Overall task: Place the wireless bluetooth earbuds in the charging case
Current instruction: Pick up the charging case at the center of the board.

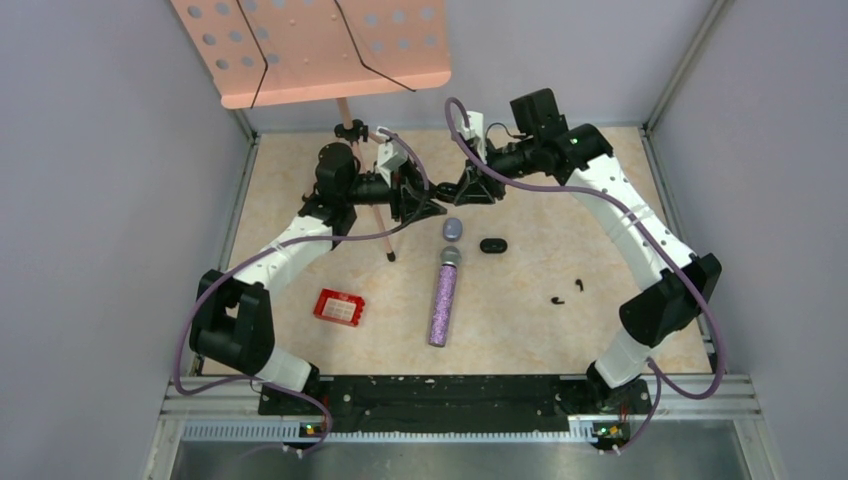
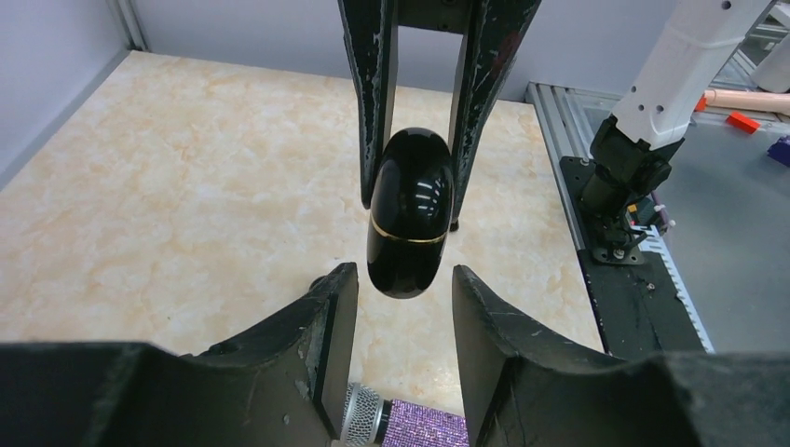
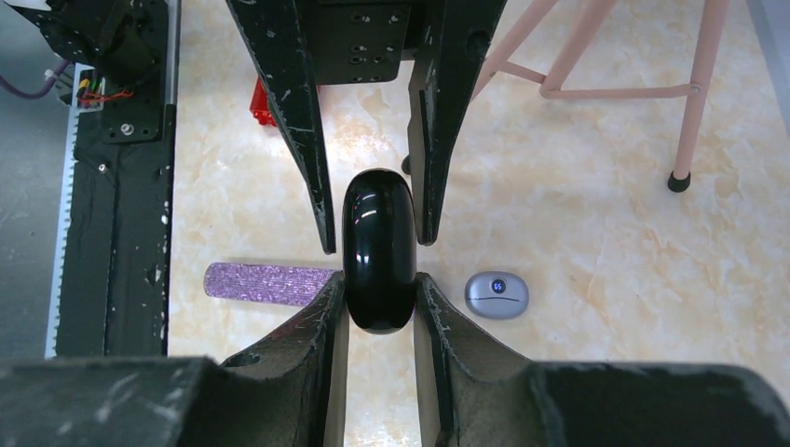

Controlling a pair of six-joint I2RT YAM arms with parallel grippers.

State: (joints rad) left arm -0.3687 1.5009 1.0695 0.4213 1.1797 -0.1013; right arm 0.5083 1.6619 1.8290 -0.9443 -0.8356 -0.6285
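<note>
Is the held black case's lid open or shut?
Shut: the black case shows only a thin gold seam, no gap.

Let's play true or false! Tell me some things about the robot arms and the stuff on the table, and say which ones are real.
1. The right gripper is pinching a shiny black case. True.
2. That case is wide open. False: it looks closed, with a thin gold line around it.
3. The sparkly microphone is purple. True.
4. The left gripper holds the red box. False: the box lies on the table, and the left gripper is open around the case.
5. Two black earbuds lie on the table near the right arm. True.
</note>
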